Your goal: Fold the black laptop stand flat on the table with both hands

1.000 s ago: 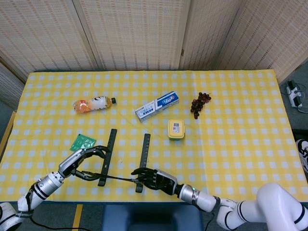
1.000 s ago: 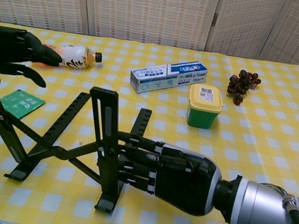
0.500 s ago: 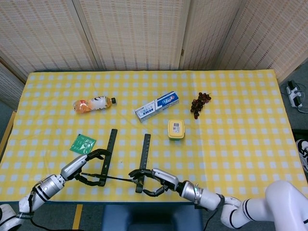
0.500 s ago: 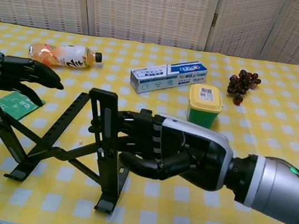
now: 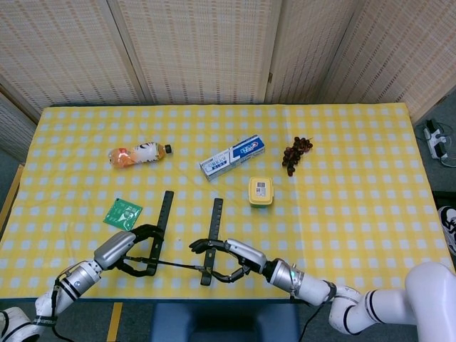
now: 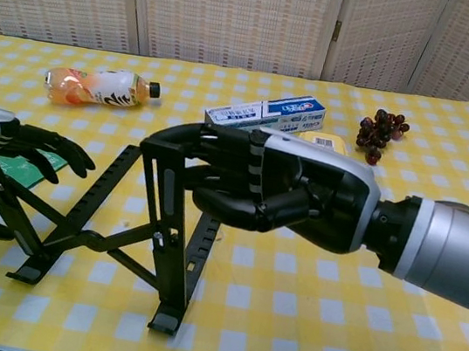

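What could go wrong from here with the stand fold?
1. The right hand curls over only the top of one laptop stand arm; pressing down could tip or skid the stand rather than fold it.
2. The left hand looks loosely placed at the other arm, so the push may be uneven.
3. The green packet lies close and could get shoved.

A yellow-and-white checked cloth (image 5: 342, 164) is covering the surface from edge to edge. Pale woven folding screen panels (image 5: 199, 50) are standing close behind it, filling the back of both views. Grey floor (image 5: 445, 121) is showing at the right, where a white power strip (image 5: 434, 139) is lying with its cables. Even indoor light is falling over everything
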`<state>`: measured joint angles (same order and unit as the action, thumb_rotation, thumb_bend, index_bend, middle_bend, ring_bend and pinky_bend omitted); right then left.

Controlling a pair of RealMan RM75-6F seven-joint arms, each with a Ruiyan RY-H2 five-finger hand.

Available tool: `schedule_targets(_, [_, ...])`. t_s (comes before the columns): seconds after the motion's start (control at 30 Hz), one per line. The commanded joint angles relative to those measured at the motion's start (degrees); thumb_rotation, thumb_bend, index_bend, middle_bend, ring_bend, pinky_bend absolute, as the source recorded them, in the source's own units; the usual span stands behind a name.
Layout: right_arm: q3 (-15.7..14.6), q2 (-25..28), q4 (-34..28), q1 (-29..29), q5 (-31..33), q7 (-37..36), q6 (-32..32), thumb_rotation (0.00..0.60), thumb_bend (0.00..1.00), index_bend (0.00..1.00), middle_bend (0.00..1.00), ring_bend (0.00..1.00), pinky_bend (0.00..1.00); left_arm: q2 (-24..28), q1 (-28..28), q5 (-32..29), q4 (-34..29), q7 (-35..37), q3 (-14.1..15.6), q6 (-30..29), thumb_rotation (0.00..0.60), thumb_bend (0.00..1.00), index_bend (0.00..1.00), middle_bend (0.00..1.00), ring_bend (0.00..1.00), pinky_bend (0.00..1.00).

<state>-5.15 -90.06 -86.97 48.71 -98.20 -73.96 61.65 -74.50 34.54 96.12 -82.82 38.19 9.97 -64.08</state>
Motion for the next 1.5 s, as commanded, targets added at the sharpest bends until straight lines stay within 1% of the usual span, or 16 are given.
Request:
schedule_targets(0.03, [0.3, 0.6, -0.5, 0.0, 0.2, 0.2, 0.2, 0.600, 0.49, 0.24, 0.16, 0.18, 0.05, -1.8, -1.3, -2.0, 0.7, -4.5, -1.1, 0.7, 0.600, 0.19, 0.37, 0.19, 0.16, 0.27])
schedule_targets(0.17, [0.7, 1.4, -1.0, 0.1, 0.4, 0.4, 0.2, 0.600, 0.49, 0.24, 0.15, 0.18, 0.05, -2.9, -2.0, -3.4, 1.2, -8.4, -1.5, 1.6, 0.600, 0.19, 0.43, 0.20, 0.17, 0.28])
schedule_targets(0.3, [0.9, 1.7, -1.3, 0.3, 0.4, 0.6, 0.1, 0.600, 0.49, 0.24, 0.16, 0.18, 0.05, -3.9, -2.7, -4.2, 1.2, -9.0, -1.8, 1.9, 0.600, 0.21, 0.47, 0.22, 0.18, 0.29])
schedule_targets(0.4, [0.9, 1.7, -1.3, 0.4, 0.5, 0.6, -0.2, 0.600, 0.49, 0.24, 0.16, 0.18, 0.05, -4.7, -3.1, -4.8, 2.1, -9.6, -2.3, 2.0, 0.600, 0.23, 0.48, 0.22, 0.19, 0.30])
schedule_targets(0.6, [1.1, 1.7, -1.1, 0.4, 0.8, 0.4, -0.4, 0.600, 0.49, 0.24, 0.16, 0.18, 0.05, -5.5, -4.1, -6.6, 3.0, -12.4, -2.9, 2.6, 0.600, 0.24, 0.49, 0.22, 0.20, 0.31])
schedule_targets(0.9, [0.9, 1.1, -0.2, 0.5, 1.0, -0.2, -1.0, 0.600, 0.49, 0.24, 0.15, 0.18, 0.05, -6.0, -5.2, -7.1, 3.0, -12.6, -3.4, 2.7, 0.600, 0.27, 0.53, 0.24, 0.22, 0.33])
schedule_targets(1.23, [0.7, 0.7, 0.5, 0.2, 1.2, -0.6, -1.0, 0.600, 0.49, 0.24, 0.15, 0.18, 0.05, -6.5, -5.9, -7.6, 2.5, -11.9, -3.9, 3.0, 0.600, 0.28, 0.56, 0.25, 0.23, 0.34])
schedule_targets(1.5, [0.8, 0.4, 1.0, 0.0, 1.4, -0.6, -1.0, 0.600, 0.49, 0.24, 0.15, 0.18, 0.05, -7.3, -6.8, -8.5, 1.9, -11.1, -4.4, 3.2, 0.600, 0.32, 0.57, 0.26, 0.24, 0.36])
